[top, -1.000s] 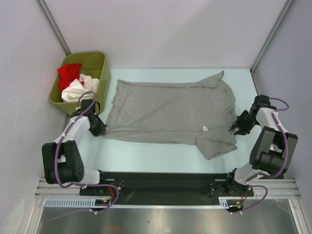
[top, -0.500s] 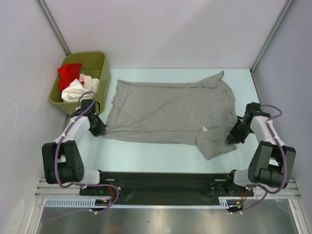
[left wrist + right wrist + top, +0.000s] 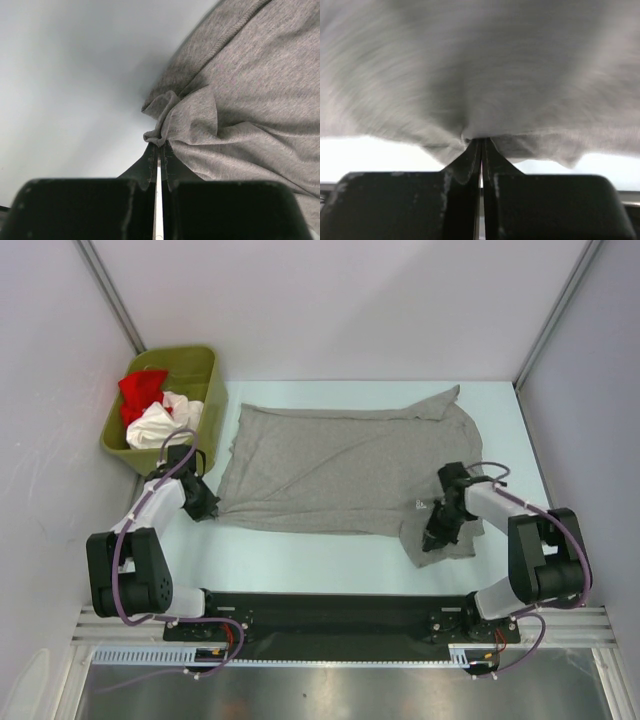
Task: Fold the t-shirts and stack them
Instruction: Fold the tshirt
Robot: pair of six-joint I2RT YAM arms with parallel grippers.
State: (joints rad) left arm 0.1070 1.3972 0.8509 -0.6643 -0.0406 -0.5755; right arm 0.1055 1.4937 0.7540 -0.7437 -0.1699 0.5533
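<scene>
Grey t-shirt [image 3: 340, 465] on pale table [image 3: 300, 560]; white walls [image 3: 350, 300].

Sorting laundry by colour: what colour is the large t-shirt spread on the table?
The large cotton t-shirt is heather grey; the top external view shows it best.

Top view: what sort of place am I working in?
Probably a robot test cell, not a home: blank white walls with metal posts, a table with one grey shirt spread out, and a bin of clothes beside it.
</scene>
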